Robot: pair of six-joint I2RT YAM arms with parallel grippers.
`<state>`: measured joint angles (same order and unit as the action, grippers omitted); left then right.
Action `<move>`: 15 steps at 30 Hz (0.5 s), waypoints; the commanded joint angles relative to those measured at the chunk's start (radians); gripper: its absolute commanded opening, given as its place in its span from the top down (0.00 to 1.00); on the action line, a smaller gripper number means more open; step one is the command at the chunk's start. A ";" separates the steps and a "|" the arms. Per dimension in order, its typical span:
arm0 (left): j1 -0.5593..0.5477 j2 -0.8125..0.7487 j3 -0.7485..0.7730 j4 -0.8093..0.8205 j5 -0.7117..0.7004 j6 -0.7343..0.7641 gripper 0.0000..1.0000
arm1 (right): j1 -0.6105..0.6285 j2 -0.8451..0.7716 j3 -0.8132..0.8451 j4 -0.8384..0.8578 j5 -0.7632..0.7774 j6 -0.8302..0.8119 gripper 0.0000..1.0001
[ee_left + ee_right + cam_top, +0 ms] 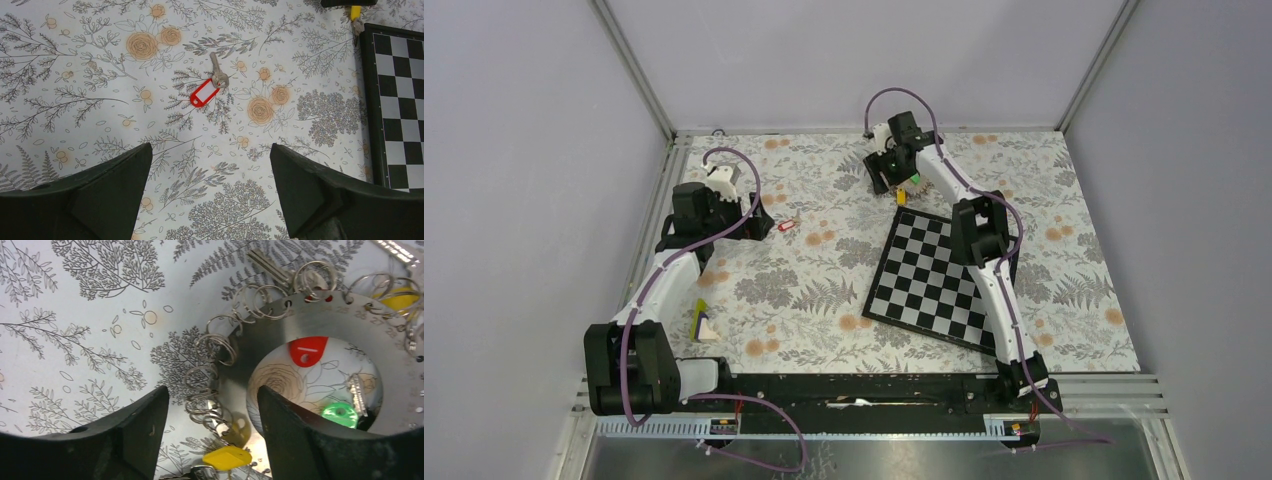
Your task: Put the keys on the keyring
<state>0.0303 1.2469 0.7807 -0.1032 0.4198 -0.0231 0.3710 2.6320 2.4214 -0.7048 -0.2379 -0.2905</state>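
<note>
Keyring: a flat grey metal ring lying on the flowered table at its far side, just beyond the far corner of the chessboard. Small wire rings hang from holes along its rim. A red key head and a green key head show through its central opening, and a yellow key head lies at its near edge.

Right gripper: low over the keyring, its 2 fingers apart with the rim and its wire rings between them. Whether either finger touches the metal cannot be told.

Key with a red tag: 1 loose key flat on the table, well apart from the keyring, left of the chessboard.

Left gripper: above the bare table, fingers spread wide and holding nothing, with the tagged key near, ahead of its tips.
</note>
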 commanded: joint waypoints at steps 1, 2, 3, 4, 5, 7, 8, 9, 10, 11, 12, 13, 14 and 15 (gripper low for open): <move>0.004 0.005 0.037 0.033 0.034 0.013 0.01 | 0.038 -0.009 -0.018 -0.032 -0.020 0.010 0.33; 0.004 0.006 0.037 0.034 0.036 0.012 0.01 | 0.044 -0.013 -0.029 -0.032 -0.020 0.009 0.36; 0.005 0.005 0.037 0.034 0.038 0.012 0.01 | 0.052 -0.019 -0.037 -0.032 -0.019 0.008 0.40; 0.004 0.004 0.037 0.034 0.040 0.011 0.01 | 0.063 -0.024 -0.052 -0.032 -0.018 0.006 0.43; 0.004 0.002 0.036 0.033 0.041 0.011 0.01 | 0.075 -0.032 -0.064 -0.032 -0.017 0.002 0.47; 0.004 -0.004 0.035 0.033 0.043 0.011 0.01 | 0.099 -0.049 -0.089 -0.032 -0.017 -0.004 0.55; 0.005 -0.008 0.034 0.033 0.045 0.011 0.01 | 0.112 -0.059 -0.103 -0.032 -0.017 -0.006 0.59; 0.005 -0.010 0.034 0.033 0.045 0.011 0.01 | 0.125 -0.069 -0.119 -0.033 -0.020 -0.008 0.63; 0.004 -0.011 0.034 0.034 0.046 0.011 0.01 | 0.139 -0.081 -0.135 -0.032 -0.024 -0.010 0.67; 0.004 -0.014 0.034 0.033 0.047 0.011 0.01 | 0.154 -0.094 -0.152 -0.032 -0.030 -0.011 0.70; 0.005 -0.016 0.034 0.034 0.048 0.011 0.01 | 0.168 -0.109 -0.171 -0.032 -0.038 -0.014 0.71; 0.005 -0.018 0.034 0.032 0.050 0.011 0.01 | 0.182 -0.127 -0.189 -0.032 -0.050 -0.016 0.73; 0.005 -0.017 0.034 0.034 0.050 0.011 0.01 | 0.196 -0.144 -0.211 -0.032 -0.061 -0.017 0.75; 0.004 -0.018 0.034 0.033 0.052 0.011 0.01 | 0.210 -0.164 -0.234 -0.032 -0.073 -0.020 0.76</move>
<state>0.0303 1.2469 0.7807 -0.1036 0.4404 -0.0231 0.5014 2.5477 2.2696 -0.6674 -0.2466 -0.3031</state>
